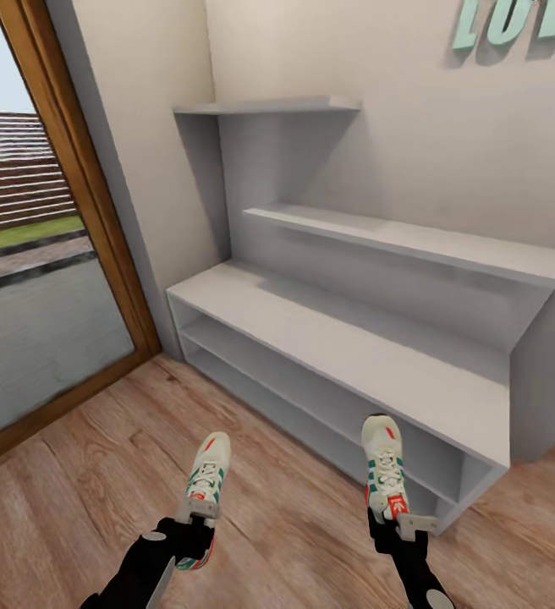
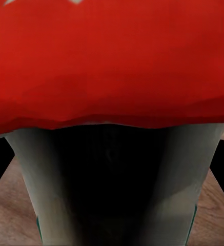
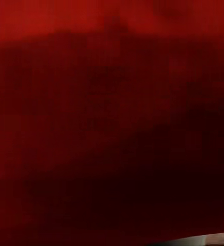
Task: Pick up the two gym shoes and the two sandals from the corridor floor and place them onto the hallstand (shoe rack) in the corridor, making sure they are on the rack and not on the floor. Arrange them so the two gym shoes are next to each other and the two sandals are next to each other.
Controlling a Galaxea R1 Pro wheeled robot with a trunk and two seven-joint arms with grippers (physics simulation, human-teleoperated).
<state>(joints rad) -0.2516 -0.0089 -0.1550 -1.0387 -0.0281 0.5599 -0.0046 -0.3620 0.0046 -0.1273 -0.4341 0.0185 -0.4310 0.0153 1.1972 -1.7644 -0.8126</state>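
Gripping gym shoes (image 1: 207, 479), both hands (image 1: 195, 526) (image 1: 393, 526); hallstand (image 1: 337, 338) edge just ahead.

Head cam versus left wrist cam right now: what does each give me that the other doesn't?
Head view alone: the hallstand ahead with its two open shelf levels, the teal letters on the wall, the glass door, the right gripper shut on the right gym shoe, and the left gripper itself.

Left wrist view alone: a close look at the red tongue and dark opening of the left gym shoe.

Both: that left shoe held above the corridor floor.
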